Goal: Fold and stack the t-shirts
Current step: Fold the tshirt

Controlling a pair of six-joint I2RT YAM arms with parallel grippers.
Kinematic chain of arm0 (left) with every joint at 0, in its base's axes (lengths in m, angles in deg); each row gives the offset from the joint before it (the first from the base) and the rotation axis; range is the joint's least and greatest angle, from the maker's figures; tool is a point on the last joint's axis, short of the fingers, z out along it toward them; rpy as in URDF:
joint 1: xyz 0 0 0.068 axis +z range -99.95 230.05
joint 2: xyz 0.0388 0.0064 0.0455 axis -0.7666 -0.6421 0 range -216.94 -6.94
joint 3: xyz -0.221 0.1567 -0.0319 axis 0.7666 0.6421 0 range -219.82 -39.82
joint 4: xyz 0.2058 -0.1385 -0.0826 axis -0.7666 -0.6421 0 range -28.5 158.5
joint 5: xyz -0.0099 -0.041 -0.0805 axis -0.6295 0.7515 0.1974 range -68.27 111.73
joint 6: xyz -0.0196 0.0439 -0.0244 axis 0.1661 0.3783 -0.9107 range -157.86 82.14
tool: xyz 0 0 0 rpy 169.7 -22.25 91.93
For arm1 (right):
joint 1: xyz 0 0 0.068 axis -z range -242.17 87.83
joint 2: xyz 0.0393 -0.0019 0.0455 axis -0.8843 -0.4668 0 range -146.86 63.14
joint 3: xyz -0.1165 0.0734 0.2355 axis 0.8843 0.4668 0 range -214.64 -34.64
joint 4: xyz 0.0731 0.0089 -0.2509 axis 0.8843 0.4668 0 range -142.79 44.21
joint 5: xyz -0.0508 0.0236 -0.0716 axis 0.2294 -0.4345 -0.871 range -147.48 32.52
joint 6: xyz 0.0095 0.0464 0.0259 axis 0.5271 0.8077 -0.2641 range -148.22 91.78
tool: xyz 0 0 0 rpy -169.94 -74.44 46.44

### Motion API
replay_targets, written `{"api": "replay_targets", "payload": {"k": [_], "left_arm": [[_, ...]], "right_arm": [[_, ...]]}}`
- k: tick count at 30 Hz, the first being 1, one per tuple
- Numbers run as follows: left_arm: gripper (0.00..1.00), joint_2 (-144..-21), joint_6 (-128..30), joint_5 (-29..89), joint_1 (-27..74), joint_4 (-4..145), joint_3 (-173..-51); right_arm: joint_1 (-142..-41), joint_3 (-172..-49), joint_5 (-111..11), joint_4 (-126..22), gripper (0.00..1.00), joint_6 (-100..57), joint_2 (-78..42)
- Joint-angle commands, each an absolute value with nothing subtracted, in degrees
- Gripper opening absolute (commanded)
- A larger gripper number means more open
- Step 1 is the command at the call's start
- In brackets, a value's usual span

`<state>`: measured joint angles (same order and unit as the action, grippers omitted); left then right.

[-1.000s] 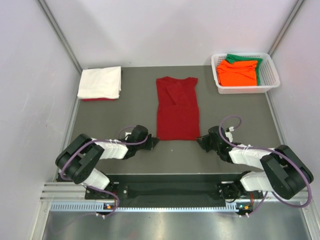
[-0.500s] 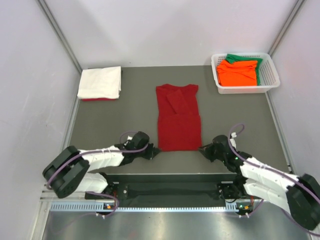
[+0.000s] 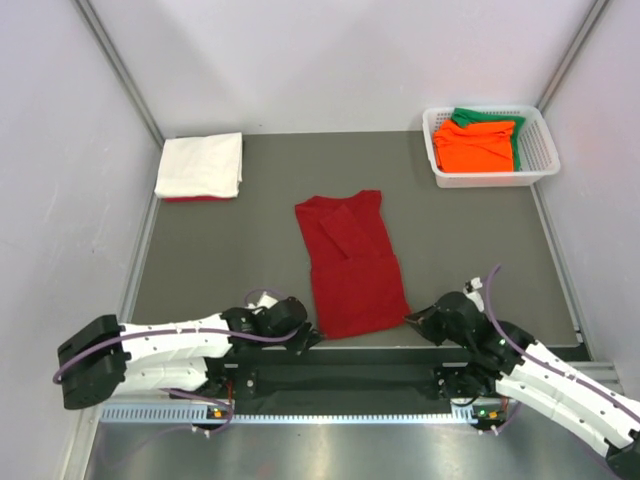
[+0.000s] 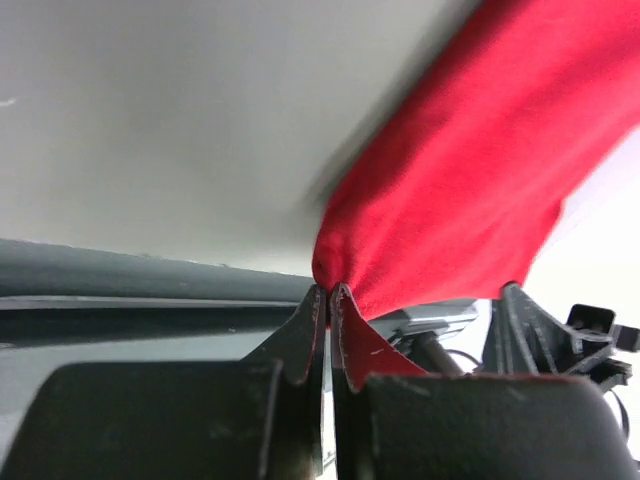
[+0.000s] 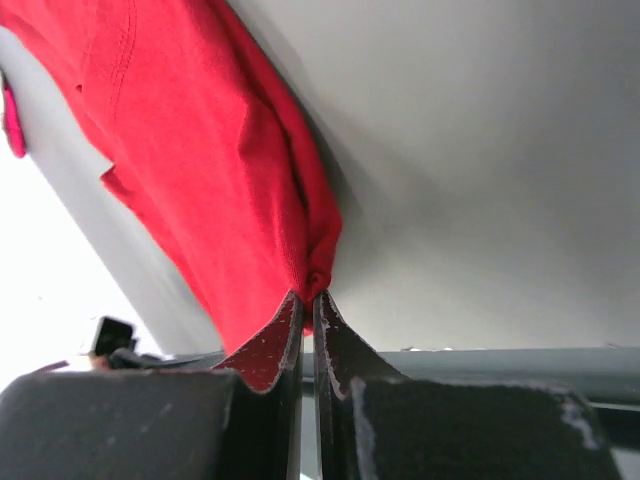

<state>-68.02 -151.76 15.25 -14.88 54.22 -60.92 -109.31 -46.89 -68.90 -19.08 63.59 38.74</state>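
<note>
I see dark grey table top [image 3: 230,250]; dark red cloth t-shirt [image 3: 347,263] flat mid-table, slightly skewed. My left gripper [image 4: 328,298] pinches near-left hem corner, jaws pressed on cloth; right gripper [image 5: 305,300] pinches near-right corner likewise.

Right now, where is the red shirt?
Top view: the red shirt lies centred on the table, its near corners pinched by left gripper and right gripper.

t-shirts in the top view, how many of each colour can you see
dark red t-shirt: 1
white t-shirt: 1
orange t-shirt, in the basket: 1
green t-shirt, same basket: 1
total: 4 sure; a red edge under the white one may be a fifth
</note>
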Motion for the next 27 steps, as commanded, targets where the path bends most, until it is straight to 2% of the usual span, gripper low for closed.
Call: {"api": "replay_targets", "payload": {"k": [1, 4, 7, 11, 13, 17, 27], "left_arm": [[0.00, -65.1, -158.4, 6.0, -14.9, 45.7, -65.6], [0.00, -64.9, -152.9, 5.7, -10.3, 43.1, -69.6], [0.00, -67.4, -144.4, 9.9, -1.4, 42.8, -73.9], [0.00, -73.4, -137.8, 14.3, 9.9, 44.2, -79.2], [0.00, -77.9, -134.8, 17.2, 12.8, 45.2, -82.9], [0.00, -86.1, -130.6, 21.5, 20.0, 45.8, -90.1], [0.00, -105.6, -120.2, 31.6, 33.4, 45.0, -110.6]], "right_arm": [[-110.0, -52.6, -73.3, -16.0, 0.00, 58.6, 38.9], [-107.5, -57.3, -73.0, -19.2, 0.00, 51.1, 33.2], [-100.8, -64.3, -67.7, -23.2, 0.00, 39.9, 23.2], [-89.6, -74.1, -58.9, -27.8, 0.00, 29.3, 8.3], [-87.6, -81.3, -56.1, -28.6, 0.00, 24.5, 2.3], [-85.5, -92.9, -51.0, -30.9, 0.00, 20.7, -14.6], [-81.9, -121.3, -44.6, -29.9, 0.00, 17.7, -40.3]]}}
